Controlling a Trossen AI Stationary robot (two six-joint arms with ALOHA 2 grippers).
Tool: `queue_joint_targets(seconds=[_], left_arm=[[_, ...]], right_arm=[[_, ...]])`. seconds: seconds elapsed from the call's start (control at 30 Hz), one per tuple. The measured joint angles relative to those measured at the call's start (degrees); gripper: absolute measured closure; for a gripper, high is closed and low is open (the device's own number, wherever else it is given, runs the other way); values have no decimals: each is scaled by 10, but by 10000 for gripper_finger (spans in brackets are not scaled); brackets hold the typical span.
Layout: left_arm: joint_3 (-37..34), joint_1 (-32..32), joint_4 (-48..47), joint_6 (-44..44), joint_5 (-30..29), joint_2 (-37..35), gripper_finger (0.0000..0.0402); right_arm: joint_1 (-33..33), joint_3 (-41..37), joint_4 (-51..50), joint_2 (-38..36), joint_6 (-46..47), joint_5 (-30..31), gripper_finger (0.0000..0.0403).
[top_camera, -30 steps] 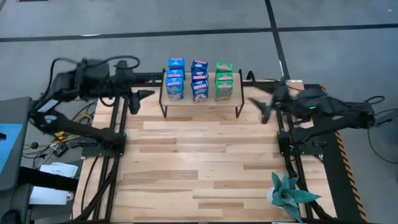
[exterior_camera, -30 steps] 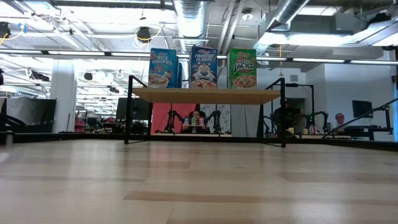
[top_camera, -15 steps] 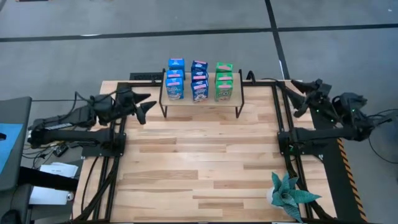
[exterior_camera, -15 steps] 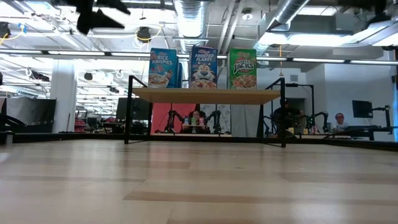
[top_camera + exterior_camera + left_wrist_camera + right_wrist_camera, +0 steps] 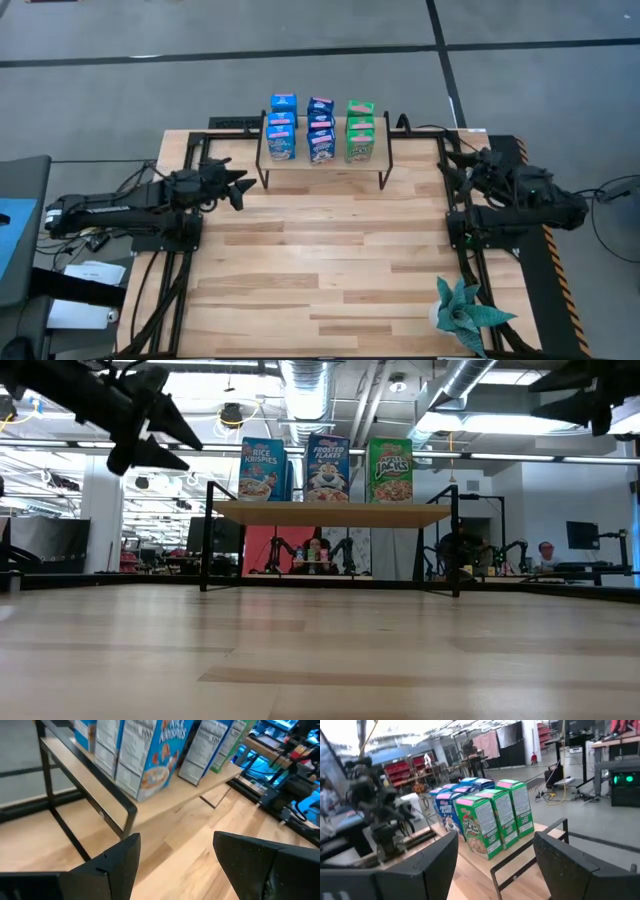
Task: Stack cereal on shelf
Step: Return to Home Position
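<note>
Several small cereal boxes stand upright on their bases on the shelf, in three rows: blue, dark blue, green. In the low view the front boxes stand on the light board, which rests on thin black legs. My left gripper hovers open just left of the shelf, above the table, with the blue boxes ahead of its gap. My right gripper is open at the table's right edge, raised, facing the green boxes across its gap.
A teal spiky plant stands at the table's near right corner. Black arm mounts run along both side edges. The wooden tabletop stretches in front of the shelf. The room behind holds other rigs and benches.
My left gripper has come down and moved a little toward the near edge, staying left of the shelf. My right gripper has drawn back from over the table toward the right edge and come down into the low view. The boxes and shelf have not moved.
</note>
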Motion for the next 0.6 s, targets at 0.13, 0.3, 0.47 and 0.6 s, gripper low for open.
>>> queue_joint_targets(seconds=[0.13, 0.3, 0.47, 0.6], left_arm=[[-31, -14, 37, -15, -3, 0, 162], [-59, -38, 47, -43, -40, 6, 162], [-85, -64, 66, -72, -66, 5, 162], [-87, -75, 62, -81, -77, 5, 162]], right_arm=[[0, -27, -7, -5, 34, -1, 117], [0, -58, -5, -5, 42, -12, 117], [0, -86, -1, -5, 50, -14, 117], [0, -95, 12, -5, 52, -14, 117]])
